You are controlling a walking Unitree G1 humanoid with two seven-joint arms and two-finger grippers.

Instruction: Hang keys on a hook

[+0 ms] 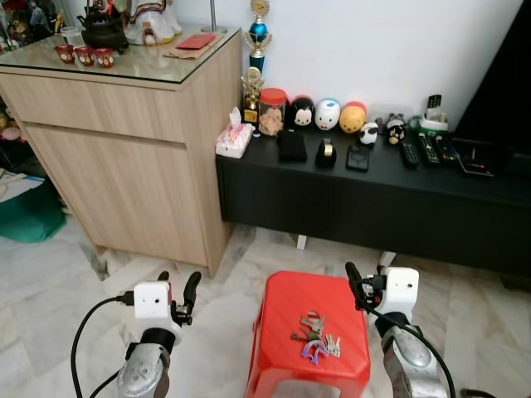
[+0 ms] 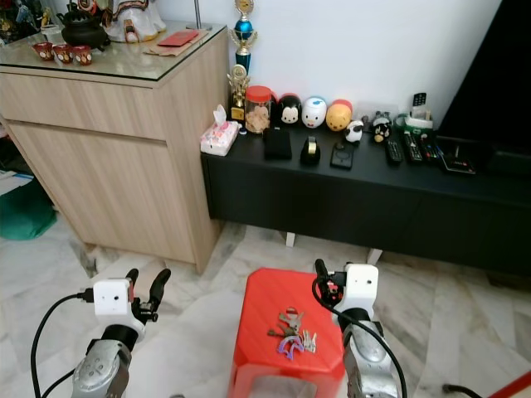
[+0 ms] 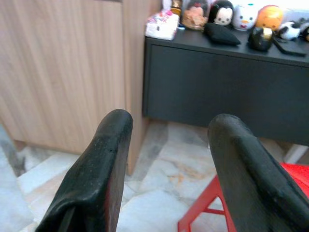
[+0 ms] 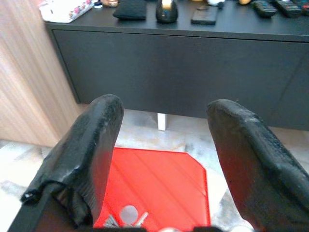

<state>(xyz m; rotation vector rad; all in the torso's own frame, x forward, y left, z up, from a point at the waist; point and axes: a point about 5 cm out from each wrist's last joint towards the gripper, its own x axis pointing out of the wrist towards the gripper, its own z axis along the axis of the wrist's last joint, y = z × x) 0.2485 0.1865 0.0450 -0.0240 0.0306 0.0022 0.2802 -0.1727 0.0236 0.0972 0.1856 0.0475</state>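
A bunch of keys (image 1: 315, 336) with a purple ring lies on the top of a red plastic stool (image 1: 286, 311) low in the middle of the head views. My left gripper (image 1: 177, 288) hovers over the marble floor to the left of the stool, open and holding nothing. My right gripper (image 1: 365, 286) stands open at the stool's right edge, just beyond the keys. In the right wrist view the keys (image 4: 126, 216) peek out below the two spread fingers (image 4: 91, 145). The left wrist view has the stool's corner (image 3: 294, 171) beside its open fingers (image 3: 104, 159).
A tall wooden cabinet (image 1: 124, 141) with a glass top stands at the left. A low black console (image 1: 373, 199) along the white wall carries round toys, remotes, a jar and a tissue pack (image 1: 234, 139). A green bag (image 1: 29, 215) lies on the floor far left.
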